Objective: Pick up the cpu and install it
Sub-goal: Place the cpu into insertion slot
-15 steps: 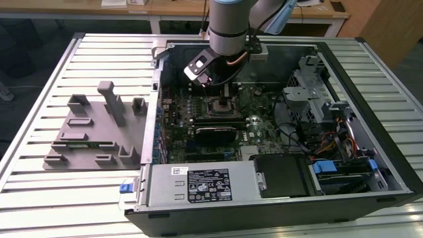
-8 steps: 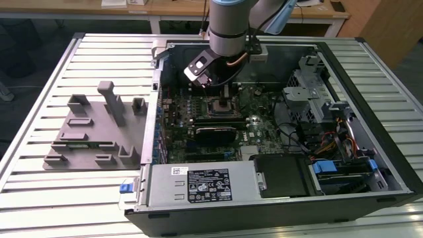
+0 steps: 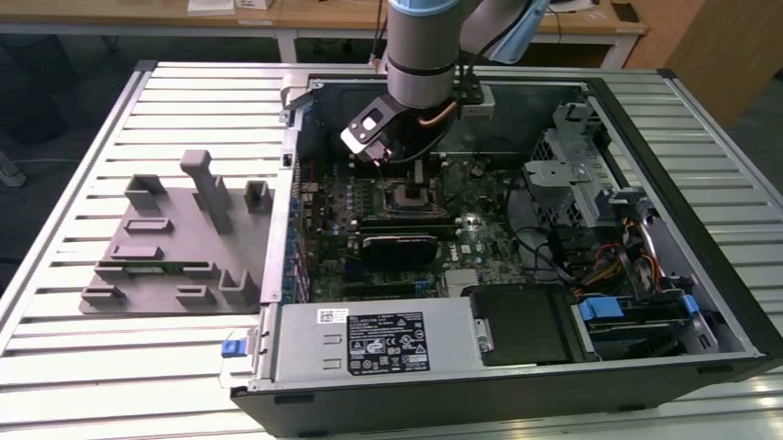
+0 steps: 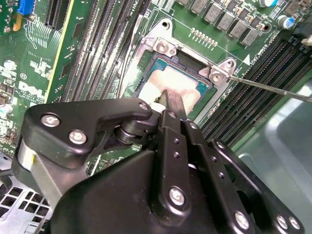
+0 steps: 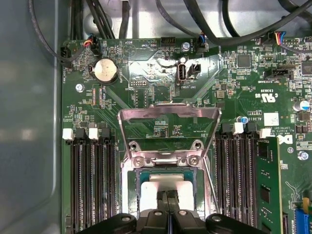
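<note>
silvery-grey and pale at the rim, the small flat square cpu [image 4: 181, 84] lies in the square metal-framed socket [image 4: 161, 46], right under the tips of the black metal gripper [image 4: 168, 101], whose two fingers are pressed together. whether the tips touch the cpu cannot be told; in the second wrist view they hide part of it. the first wrist view shows the cpu [image 5: 150, 189] cut off by the gripper [image 5: 168, 197], and beyond the fingertips the silver hinged cover plate [image 5: 168, 127] standing open on the green circuit board [image 5: 146, 73]. the exterior view shows the gripper [image 3: 398, 160] low inside the open black computer case [image 3: 367, 408]; there the cpu is too small to make out.
</note>
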Controlling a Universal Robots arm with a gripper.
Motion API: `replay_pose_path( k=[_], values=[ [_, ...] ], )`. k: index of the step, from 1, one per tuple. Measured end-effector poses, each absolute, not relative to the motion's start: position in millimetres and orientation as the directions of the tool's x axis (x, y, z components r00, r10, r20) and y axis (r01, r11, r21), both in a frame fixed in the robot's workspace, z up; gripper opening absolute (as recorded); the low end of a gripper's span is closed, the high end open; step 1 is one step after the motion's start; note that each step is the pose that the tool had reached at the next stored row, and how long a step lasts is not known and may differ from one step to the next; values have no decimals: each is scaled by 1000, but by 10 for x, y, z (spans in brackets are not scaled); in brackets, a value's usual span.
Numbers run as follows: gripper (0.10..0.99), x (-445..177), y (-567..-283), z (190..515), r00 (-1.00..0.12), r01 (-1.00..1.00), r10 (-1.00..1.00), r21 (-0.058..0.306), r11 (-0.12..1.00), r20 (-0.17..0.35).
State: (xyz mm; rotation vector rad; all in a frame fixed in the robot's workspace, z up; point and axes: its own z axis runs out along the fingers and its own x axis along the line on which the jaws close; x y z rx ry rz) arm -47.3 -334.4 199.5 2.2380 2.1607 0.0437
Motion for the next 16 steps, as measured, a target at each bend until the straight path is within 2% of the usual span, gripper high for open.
replay_pose_path(
  k=[10,16],
  values=[
    [106,-471,-3340,1991,35,998,999,43,-35,2],
    [106,-473,-3343,2168,35,999,999,42,-35,-1]
  ],
)
